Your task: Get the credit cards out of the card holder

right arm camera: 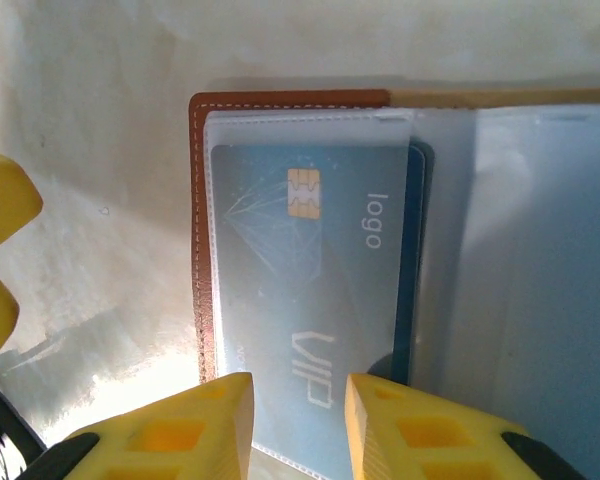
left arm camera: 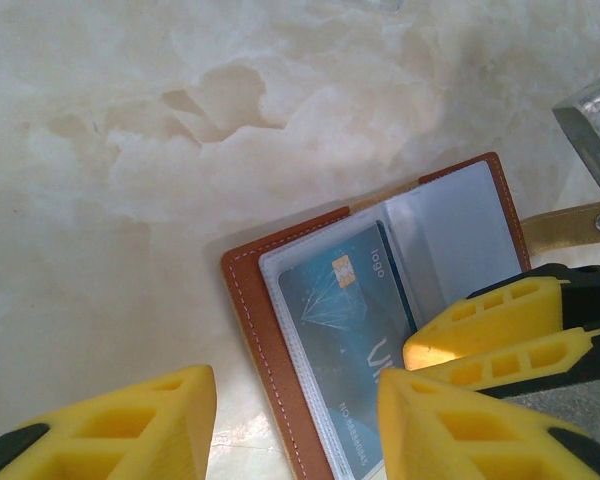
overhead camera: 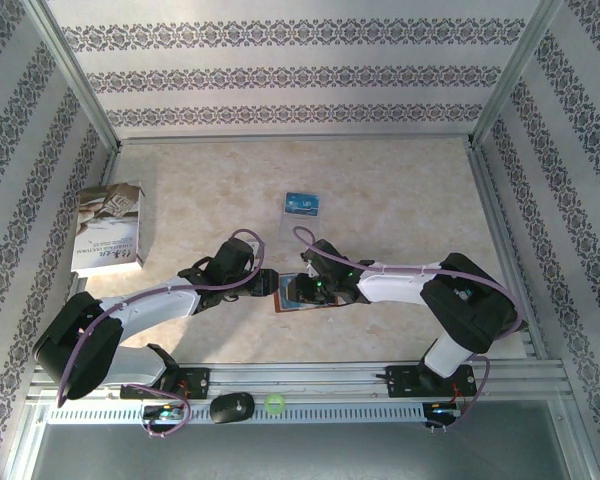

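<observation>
Extraction begins: the credit card (right arm camera: 310, 280) sits sleeved in the open card holder (left arm camera: 248, 300). The left gripper (left arm camera: 295, 390) and right gripper (right arm camera: 298, 390) gape empty. Next likely calls for pinching the card's edge.

Both arms lean in, and the wrists nearly meet in the middle! The left arm (overhead camera: 150, 305), black-and-white and jointed with a purple cable along it, bows out from its near-left shoulder and runs right. The left pincer (left arm camera: 295, 430), two chunky yellow ribbed fingers on black mounts, points down with its jaws well apart. The right arm (overhead camera: 395, 285), same build, folds at a bulky black elbow on the right and reaches left. The right pincer (right arm camera: 298, 420), also yellow-fingered, points down with a narrower gap between its jaws. The pincers sit just beside each other, the right one's fingers (left arm camera: 485, 318) crowding the left's.
</observation>
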